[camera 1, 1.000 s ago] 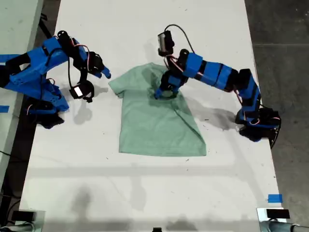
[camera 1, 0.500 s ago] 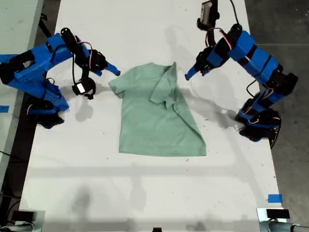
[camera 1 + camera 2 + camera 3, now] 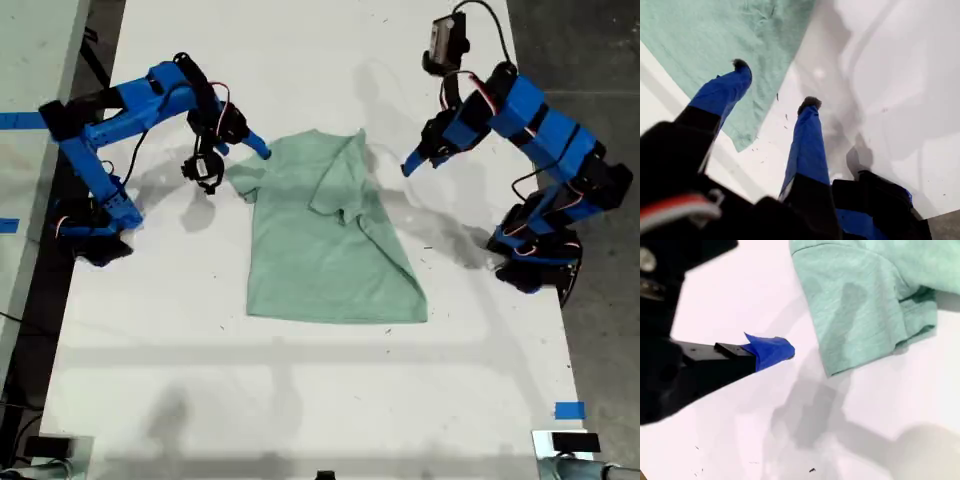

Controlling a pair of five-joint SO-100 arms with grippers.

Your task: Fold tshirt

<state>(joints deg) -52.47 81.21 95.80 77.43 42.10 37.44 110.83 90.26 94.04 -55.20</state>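
The pale mint tshirt (image 3: 325,245) lies flat on the white table (image 3: 300,400). Its sleeve on the exterior view's right is folded in over the chest (image 3: 340,185). My first gripper (image 3: 408,166) hangs open with nothing in it, apart from the shirt's folded edge on the exterior view's right. In its wrist view the tshirt (image 3: 715,40) spreads beyond the first gripper (image 3: 776,83), and one fingertip (image 3: 741,64) overlaps the cloth. My second gripper (image 3: 262,152) is at the shirt's shoulder above the flat sleeve (image 3: 243,178). Its wrist view shows that sleeve (image 3: 860,305) and one blue fingertip (image 3: 782,351).
Both arm bases stand on the table, one at the exterior view's left (image 3: 95,235), one at its right (image 3: 530,265). The table's edge and grey floor (image 3: 590,90) run close behind the latter. Blue tape (image 3: 569,410) marks the near corner at the exterior view's right.
My first gripper let go of the folded sleeve and drew back up toward the exterior view's right. My second gripper reached in from the exterior view's left to the shirt's shoulder.
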